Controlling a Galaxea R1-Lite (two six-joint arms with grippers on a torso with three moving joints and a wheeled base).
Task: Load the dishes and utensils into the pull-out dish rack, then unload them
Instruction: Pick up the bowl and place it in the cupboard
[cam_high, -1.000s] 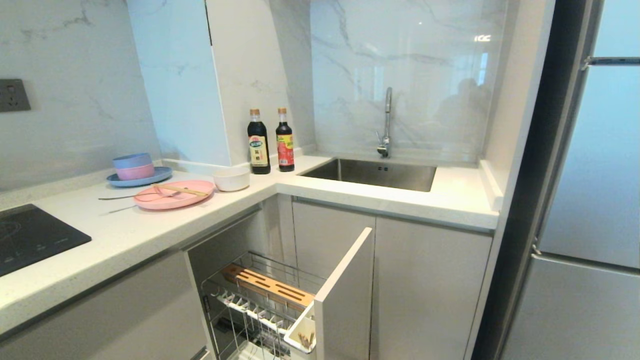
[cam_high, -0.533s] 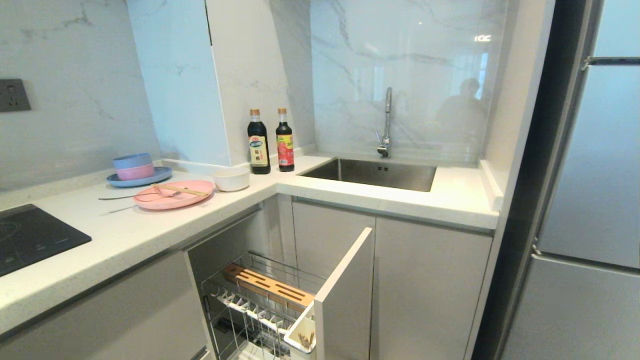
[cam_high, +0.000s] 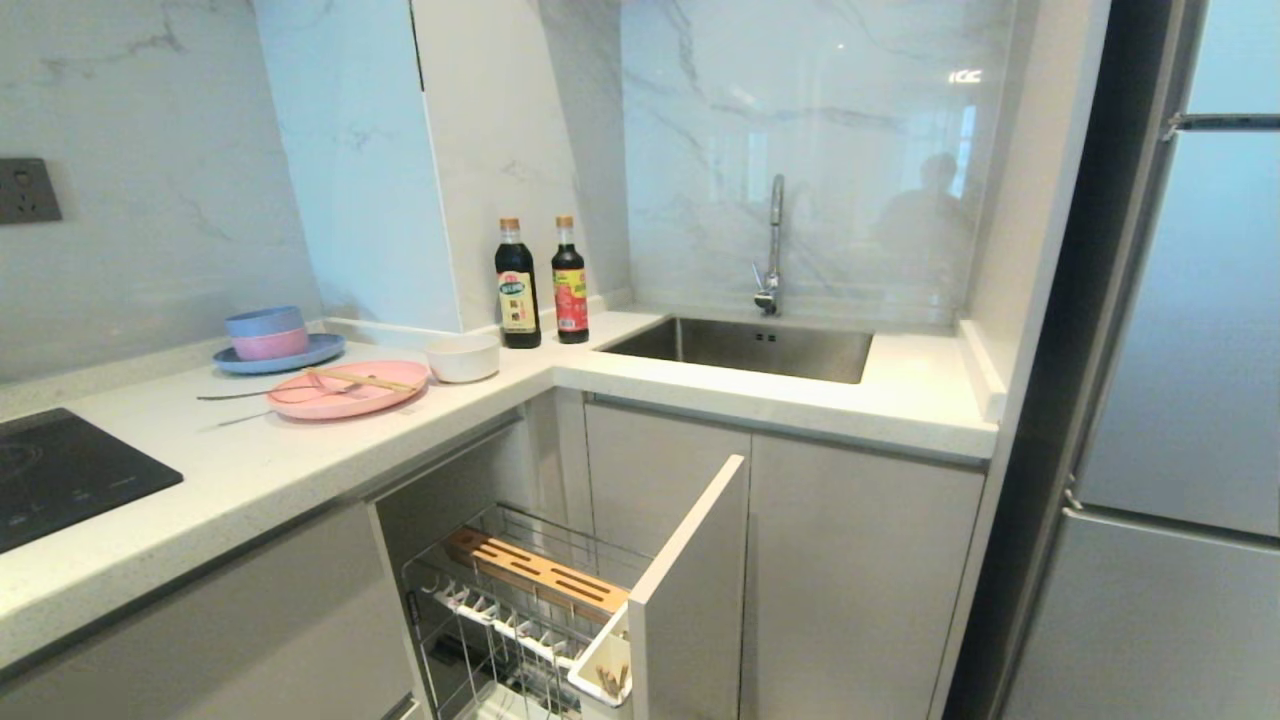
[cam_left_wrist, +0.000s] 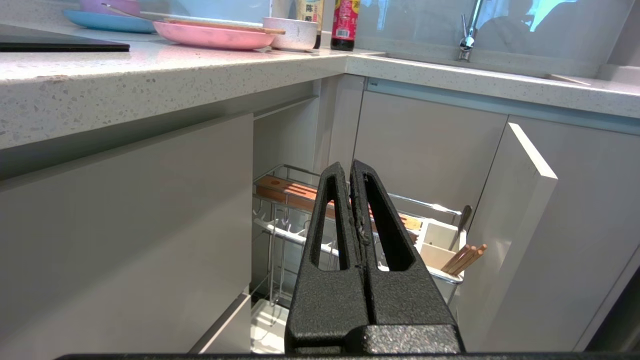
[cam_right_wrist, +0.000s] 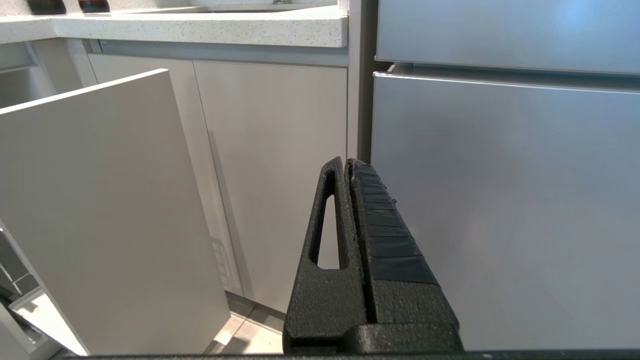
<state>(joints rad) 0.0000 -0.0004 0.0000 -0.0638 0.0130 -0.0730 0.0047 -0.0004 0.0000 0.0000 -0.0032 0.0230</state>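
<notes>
So the pull-out dish rack (cam_high: 535, 600) is slid out from under the counter (cam_high: 300, 450), pale grey front panel (cam_high: 690, 590) facing out, wooden slotted strip across the wire basket and the white utensil caddy (cam_high: 603, 670) at the front corner. From the left wrist view there are some wooden sticks (cam_left_wrist: 467, 257) and a metal handle poking up out of that caddy.

Dishes sit up on the counter: pink plate (cam_high: 347, 390) with the chopsticks (cam_high: 362, 379) laid across it, the spoon (cam_high: 245, 394) resting on its left rim with the handle pointing toward the cooktop (cam_high: 60, 485), and the small white bowl (cam_high: 463, 357) just to its right, near two sauce bottles (cam_high: 540, 283).

Left gripper (cam_left_wrist: 349, 170) is pinched fully closed, empty, low in front of the rack. Right gripper (cam_right_wrist: 347, 165) is also closed with nothing in it, facing the fridge (cam_right_wrist: 500, 200) and cabinet doors.
</notes>
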